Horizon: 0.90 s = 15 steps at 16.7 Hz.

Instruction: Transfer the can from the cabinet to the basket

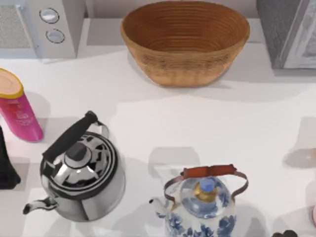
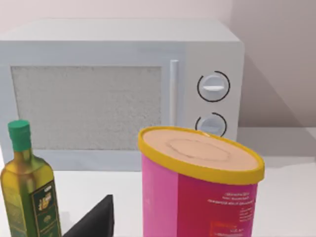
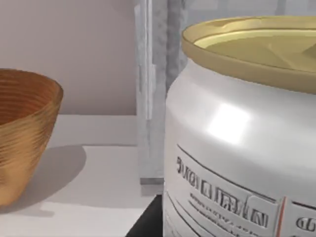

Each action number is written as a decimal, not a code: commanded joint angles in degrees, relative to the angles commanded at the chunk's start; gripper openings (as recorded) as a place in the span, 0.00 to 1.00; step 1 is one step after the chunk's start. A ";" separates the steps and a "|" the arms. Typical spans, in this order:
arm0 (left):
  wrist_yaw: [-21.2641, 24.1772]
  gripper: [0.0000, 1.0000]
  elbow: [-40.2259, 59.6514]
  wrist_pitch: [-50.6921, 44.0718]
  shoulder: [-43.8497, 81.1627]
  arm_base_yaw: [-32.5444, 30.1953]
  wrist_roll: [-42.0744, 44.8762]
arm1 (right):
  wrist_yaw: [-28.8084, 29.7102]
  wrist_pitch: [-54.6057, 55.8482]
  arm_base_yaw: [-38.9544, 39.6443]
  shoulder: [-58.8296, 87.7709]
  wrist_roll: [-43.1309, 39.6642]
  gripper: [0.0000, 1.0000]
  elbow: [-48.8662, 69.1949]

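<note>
The tabletop [image 1: 197, 118] is crowded, so I plan the path before I move. The cabinet [image 1: 286, 29] stands at the far right corner, and the basket [image 1: 185, 42] sits at the middle of the far edge, close beside it, with only a narrow gap between them. A chrome kettle [image 1: 81, 173] takes up the near left, and a blue-and-white kettle [image 1: 202, 207] stands at the middle of the near edge.

My left arm [image 1: 5, 165] is parked at the left edge beside the pink tube [image 1: 17, 108].

The can [image 3: 237, 148] looms just in front of my right wrist camera, with a cabinet panel behind it and the basket off to one side. I cannot tell how the jaws of either gripper stand, nor whether the can is gripped.

I judge the step to be the carry. I'd confirm a firm, level hold around the can's body, draw it clear of the cabinet panel, travel along the far side away from the kettles, and cross the basket rim with height to spare before lowering.
</note>
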 joint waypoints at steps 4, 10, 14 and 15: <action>0.00 1.00 0.00 0.00 0.00 0.00 0.00 | -3.36 6.45 -3.14 -12.56 -0.13 0.00 -14.85; 0.00 1.00 0.00 0.00 0.00 0.00 0.00 | -4.72 9.04 -4.42 -17.27 -0.20 0.00 -19.88; 0.00 1.00 0.00 0.00 0.00 0.00 0.00 | -4.51 9.15 -3.96 -16.27 -0.07 0.00 -19.66; 0.00 1.00 0.00 0.00 0.00 0.00 0.00 | -4.15 9.67 -3.38 -15.09 -0.04 0.00 -18.53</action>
